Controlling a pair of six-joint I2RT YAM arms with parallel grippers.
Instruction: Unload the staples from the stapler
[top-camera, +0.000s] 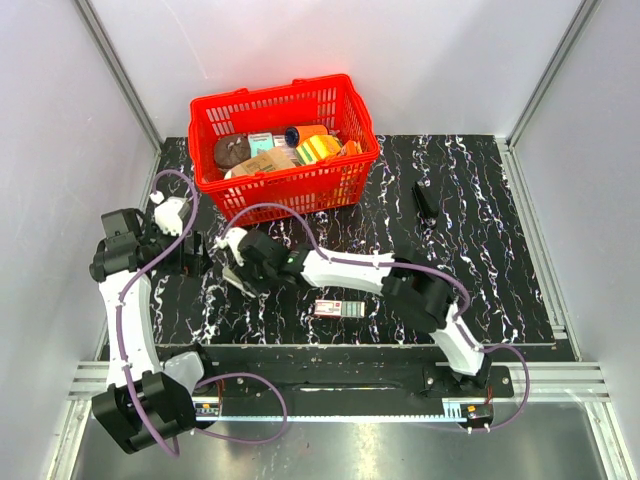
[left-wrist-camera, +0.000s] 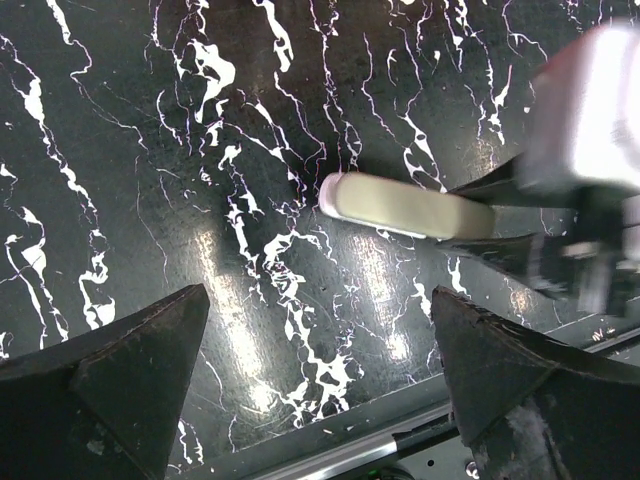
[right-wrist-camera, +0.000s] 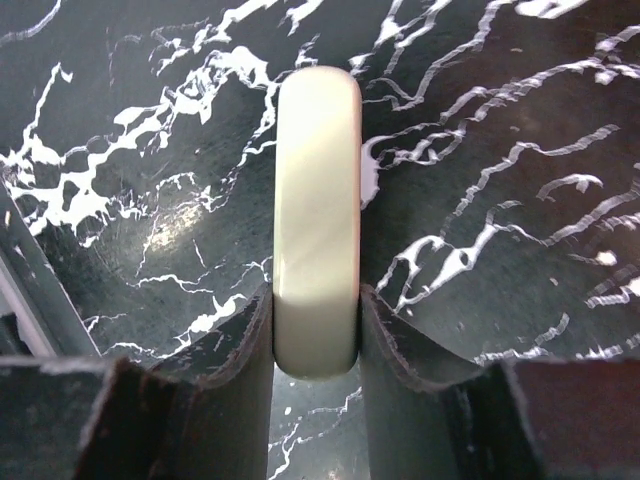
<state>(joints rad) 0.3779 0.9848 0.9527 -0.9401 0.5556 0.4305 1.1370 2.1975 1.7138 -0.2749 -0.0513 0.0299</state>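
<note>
Gripping one end of the cream stapler (right-wrist-camera: 318, 230), the right gripper (right-wrist-camera: 318, 335) has its jaws closed on the body, at the left side of the black marbled table (top-camera: 480, 250), before the red basket (top-camera: 270, 97). The left gripper (left-wrist-camera: 318, 310) stands wide open beside it, empty. Judged step: securing the stapler. Next, the left jaws must take the free end. Enclosure: white panels (top-camera: 350, 50).

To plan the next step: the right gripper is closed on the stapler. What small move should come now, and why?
Probably move the open left gripper to the free end of the stapler. The right gripper clamps the other end, fingers against both sides, and the left one holds nothing.
</note>
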